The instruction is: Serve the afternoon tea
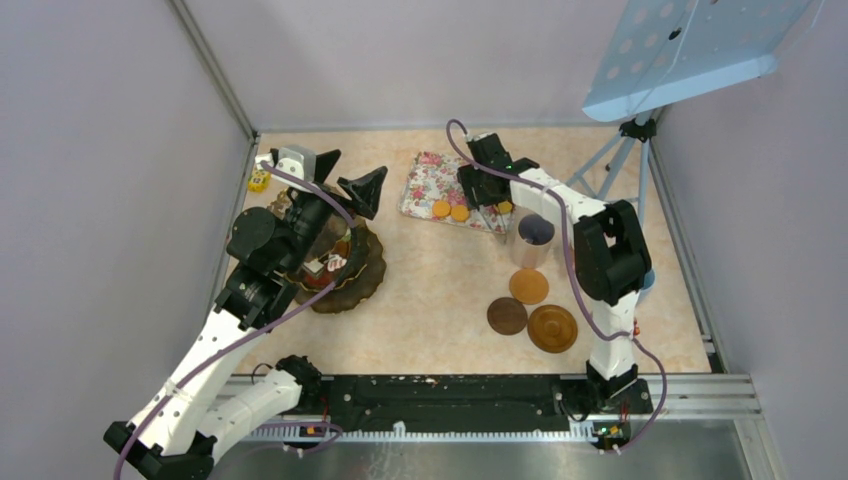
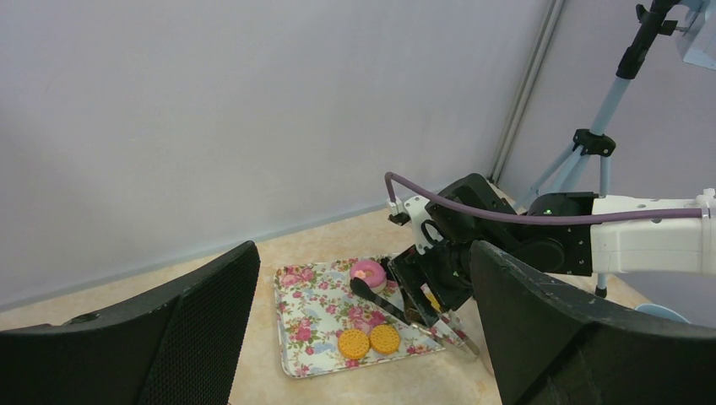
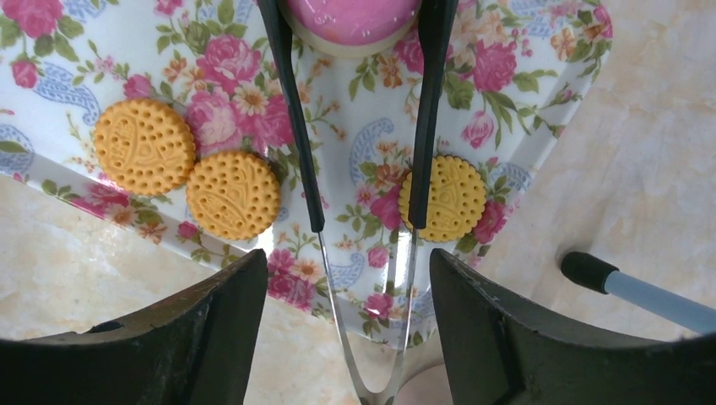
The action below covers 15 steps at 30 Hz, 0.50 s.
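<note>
Right pincer (image 3: pixel 348 257): closing on tongs (image 3: pixel 295 126) towards their hinge end, above the tray (image 3: pixel 523 126).
Tong arms: apart, one on each side of the pink cake (image 3: pixel 350 21) on the tray. Cannot tell whether they touch it.
On tray: two biscuits (image 3: pixel 143 145) touching each other, and a third biscuit (image 3: pixel 443 198) partly under one tong arm.
Left pincer (image 1: pixel 347 175): fingers wide apart, empty, over the table (image 1: pixel 440 300) left of the tray.
Lilac mug (image 1: pixel 533 240): upright on the table, just beside the tray's near corner.
</note>
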Available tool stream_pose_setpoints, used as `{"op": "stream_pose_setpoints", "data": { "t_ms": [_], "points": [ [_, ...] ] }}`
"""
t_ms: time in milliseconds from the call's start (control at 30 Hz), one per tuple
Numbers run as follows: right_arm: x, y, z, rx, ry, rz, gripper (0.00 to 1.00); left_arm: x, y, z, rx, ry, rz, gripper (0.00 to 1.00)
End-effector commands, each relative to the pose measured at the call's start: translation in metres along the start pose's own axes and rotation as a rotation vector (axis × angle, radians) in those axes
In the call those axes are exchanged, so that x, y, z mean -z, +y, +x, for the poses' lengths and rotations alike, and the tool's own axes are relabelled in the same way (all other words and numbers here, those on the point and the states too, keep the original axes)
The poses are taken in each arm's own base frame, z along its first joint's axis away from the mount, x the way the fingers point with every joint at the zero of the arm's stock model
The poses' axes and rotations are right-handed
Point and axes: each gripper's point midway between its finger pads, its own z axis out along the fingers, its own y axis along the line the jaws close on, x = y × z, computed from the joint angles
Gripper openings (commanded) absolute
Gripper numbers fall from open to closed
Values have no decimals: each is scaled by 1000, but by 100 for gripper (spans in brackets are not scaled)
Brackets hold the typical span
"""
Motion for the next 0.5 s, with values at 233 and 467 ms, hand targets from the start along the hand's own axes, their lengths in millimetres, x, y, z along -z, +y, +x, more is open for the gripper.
{"op": "stream_pose_setpoints", "data": {
  "t_ms": [233,467],
  "points": [
    [-3,-8,20,-34,12,19,68,0,-4,-10,-1,-40,18,99],
    [-12,-9,28,-34,7,29,59,1,-5,-11,2,-43,23,99]
  ]
}}
